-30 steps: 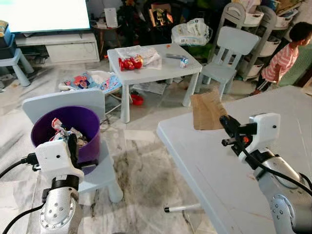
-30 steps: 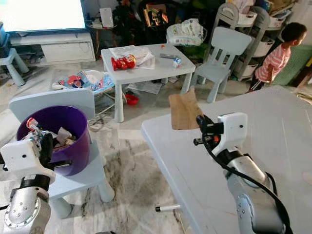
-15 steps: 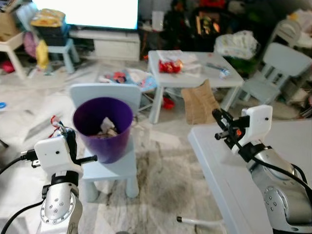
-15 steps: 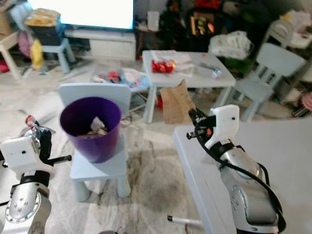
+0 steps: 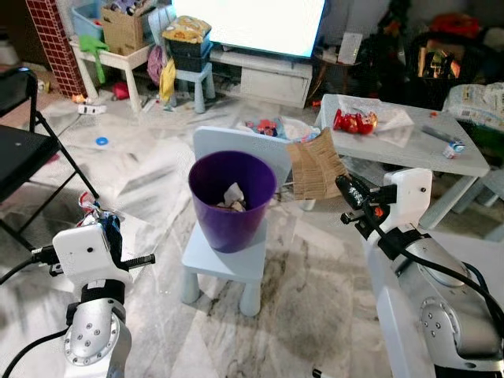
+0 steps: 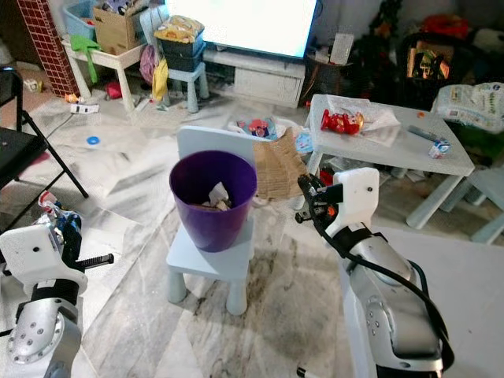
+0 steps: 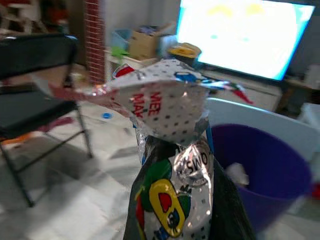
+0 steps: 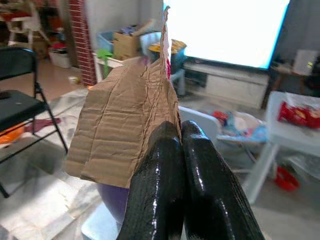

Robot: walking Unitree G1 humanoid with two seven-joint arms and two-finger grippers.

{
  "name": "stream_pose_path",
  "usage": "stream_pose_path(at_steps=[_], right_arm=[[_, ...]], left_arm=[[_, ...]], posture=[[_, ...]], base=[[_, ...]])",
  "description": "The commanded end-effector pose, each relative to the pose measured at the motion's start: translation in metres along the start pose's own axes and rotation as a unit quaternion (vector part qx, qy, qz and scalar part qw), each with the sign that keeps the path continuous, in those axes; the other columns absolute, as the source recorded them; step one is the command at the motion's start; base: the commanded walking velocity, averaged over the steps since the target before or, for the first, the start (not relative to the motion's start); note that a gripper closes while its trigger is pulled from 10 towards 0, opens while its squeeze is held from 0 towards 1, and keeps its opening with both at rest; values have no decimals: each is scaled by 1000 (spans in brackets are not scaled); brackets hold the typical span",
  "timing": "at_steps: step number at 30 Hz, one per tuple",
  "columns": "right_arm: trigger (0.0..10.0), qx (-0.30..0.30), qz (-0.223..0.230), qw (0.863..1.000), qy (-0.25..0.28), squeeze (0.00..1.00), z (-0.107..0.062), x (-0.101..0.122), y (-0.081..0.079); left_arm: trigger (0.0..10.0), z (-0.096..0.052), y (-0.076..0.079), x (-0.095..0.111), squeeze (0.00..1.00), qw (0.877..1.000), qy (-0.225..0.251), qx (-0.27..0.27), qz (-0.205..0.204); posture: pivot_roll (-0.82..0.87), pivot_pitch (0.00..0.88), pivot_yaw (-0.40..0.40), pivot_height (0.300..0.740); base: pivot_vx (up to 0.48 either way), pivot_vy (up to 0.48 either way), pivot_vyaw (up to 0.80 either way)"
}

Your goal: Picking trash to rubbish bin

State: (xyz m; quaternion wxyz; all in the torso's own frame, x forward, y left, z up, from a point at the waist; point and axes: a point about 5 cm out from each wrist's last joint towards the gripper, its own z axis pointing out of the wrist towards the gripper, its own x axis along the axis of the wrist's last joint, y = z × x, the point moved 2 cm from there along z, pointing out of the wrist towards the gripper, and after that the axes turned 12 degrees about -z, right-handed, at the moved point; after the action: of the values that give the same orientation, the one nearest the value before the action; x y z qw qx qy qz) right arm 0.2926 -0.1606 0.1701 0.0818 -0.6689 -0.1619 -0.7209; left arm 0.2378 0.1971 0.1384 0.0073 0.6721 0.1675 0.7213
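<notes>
A purple rubbish bin with some trash inside stands on a small light-blue chair straight ahead. My right gripper is raised to the right of the bin, shut on a creased brown cardboard piece that hangs beside the bin's rim. In the right wrist view the fingers pinch the cardboard with the bin below. My left gripper sits low at the left, short of the bin, shut on a shiny foil snack wrapper.
A black folding chair stands at the far left. A white kids' table with a red packet is behind the bin on the right. A large white table lies under my right arm. Toys and boxes clutter the back wall below a lit screen.
The camera has swung left, so the bin now sits at the centre and the white table has slid to the right edge. Both grippers still hold their items.
</notes>
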Motion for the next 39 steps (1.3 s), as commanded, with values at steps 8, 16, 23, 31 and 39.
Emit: stream_pose_path(at_steps=[8,16,23,31,39], right_arm=[[0,-6,-1,1000,-2,0,0,1,1],[0,-4,0,1000,-4,0,-1,0,0],[0,-4,0,1000,-3,0,0,1,1],[0,-6,-1,1000,-1,0,1,3,1],[0,-8,-1,1000,3,0,2,4,2]], left_arm=[[0,-2,2,0,0,1000,-7,-8,-9],[0,-3,3,0,0,1000,-9,-10,-10],[0,-2,3,-1,0,1000,-13,-12,-11],[0,-2,4,-2,0,1000,-14,-13,-12],[0,1,5,-3,0,1000,-14,-12,-11]], posture=[[136,52,-136,740],[134,60,-136,740],[132,61,-138,740],[131,61,-140,740],[125,60,-141,740]], base=[[0,280,0],[0,472,0],[0,480,0],[0,480,0],[0,470,0]])
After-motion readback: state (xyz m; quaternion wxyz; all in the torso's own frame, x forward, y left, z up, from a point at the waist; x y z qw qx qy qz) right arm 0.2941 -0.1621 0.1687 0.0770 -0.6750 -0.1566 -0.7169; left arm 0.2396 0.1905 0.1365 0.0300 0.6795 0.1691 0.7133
